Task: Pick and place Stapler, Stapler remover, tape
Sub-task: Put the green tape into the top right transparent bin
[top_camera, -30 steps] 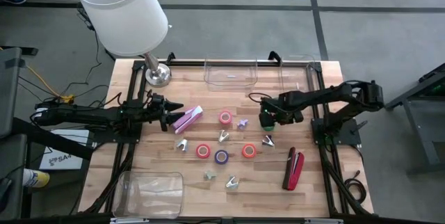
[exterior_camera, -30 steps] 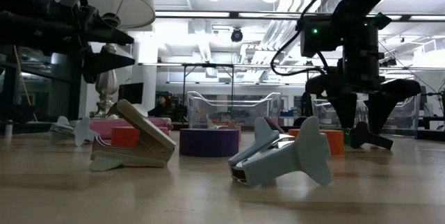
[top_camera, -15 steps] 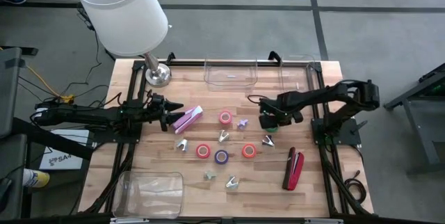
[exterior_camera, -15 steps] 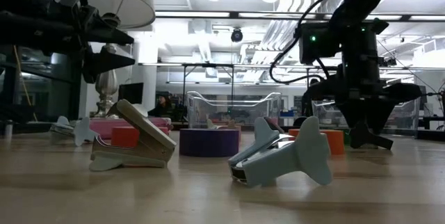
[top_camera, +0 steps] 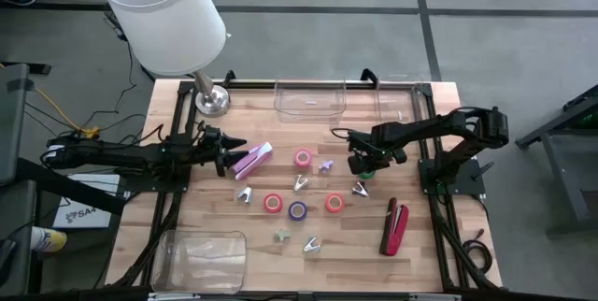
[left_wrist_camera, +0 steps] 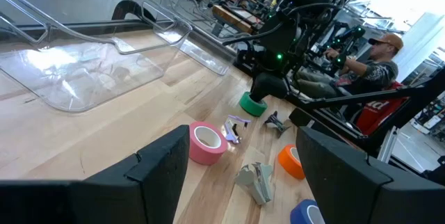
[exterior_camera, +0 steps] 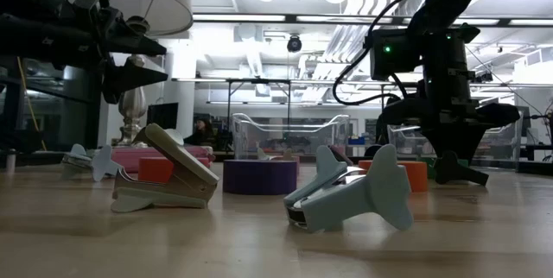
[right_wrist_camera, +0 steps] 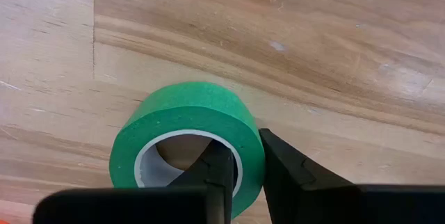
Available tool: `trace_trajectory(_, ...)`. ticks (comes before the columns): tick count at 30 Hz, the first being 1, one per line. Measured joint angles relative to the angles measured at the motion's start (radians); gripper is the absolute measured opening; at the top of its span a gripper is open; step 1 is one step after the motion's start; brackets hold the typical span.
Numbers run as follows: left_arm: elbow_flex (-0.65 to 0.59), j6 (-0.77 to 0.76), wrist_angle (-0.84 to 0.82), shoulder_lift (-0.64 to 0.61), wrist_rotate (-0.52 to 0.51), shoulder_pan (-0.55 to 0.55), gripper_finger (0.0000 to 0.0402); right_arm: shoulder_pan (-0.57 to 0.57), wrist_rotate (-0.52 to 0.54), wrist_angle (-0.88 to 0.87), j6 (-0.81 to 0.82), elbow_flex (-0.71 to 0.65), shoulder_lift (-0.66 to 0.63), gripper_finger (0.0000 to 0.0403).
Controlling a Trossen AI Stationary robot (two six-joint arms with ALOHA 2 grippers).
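A green tape roll [right_wrist_camera: 182, 117] lies flat on the table right of centre, with my right gripper [right_wrist_camera: 243, 152] shut on it; in the high view the roll [top_camera: 363, 173] peeks out under that gripper [top_camera: 359, 163]. My left gripper [top_camera: 229, 151] hovers open at the table's left, just short of the pink stapler [top_camera: 254, 159]. A red stapler [top_camera: 393, 228] lies near the right edge. Pink [top_camera: 303, 158], red-orange [top_camera: 273, 202] and purple [top_camera: 297, 210] tape rolls and several staple removers [top_camera: 300, 182] lie in the middle. My right gripper pinches the green roll's wall [right_wrist_camera: 250, 135], one finger [right_wrist_camera: 217, 170] inside the ring's hole and the other [right_wrist_camera: 286, 167] outside. The fingers come from above, pointing down. The roll lies flat on the wood, hole up.
Clear bins stand at the far edge [top_camera: 310, 96] [top_camera: 397, 95] and at the near left corner [top_camera: 201, 256]. A lamp with a white shade [top_camera: 163, 16] stands at the far left corner. A person [left_wrist_camera: 368, 64] sits beyond the table's right side.
My right gripper has shut its spread fingers on the green tape roll's wall, staying over the same spot. The roll has kept its place on the table.
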Motion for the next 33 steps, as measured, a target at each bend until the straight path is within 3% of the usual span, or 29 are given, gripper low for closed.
trace_trajectory(8,0.000,0.000,0.000,0.000,0.000,0.000,0.0260,-0.002,-0.008,-0.040,-0.041,0.040,0.004,0.0044)
trace_trajectory(15,0.000,0.000,-0.003,0.000,0.000,0.000,0.0260,-0.023,-0.029,-0.110,-0.106,0.155,-0.027,0.0037)
trace_trajectory(23,0.000,0.000,-0.006,0.000,0.000,0.000,0.0260,-0.093,0.066,-0.350,-0.190,0.329,-0.099,0.0036)
trace_trajectory(33,0.000,0.000,-0.023,0.000,0.000,0.000,0.0260,-0.285,0.213,-0.597,-0.280,0.473,-0.241,0.0036)
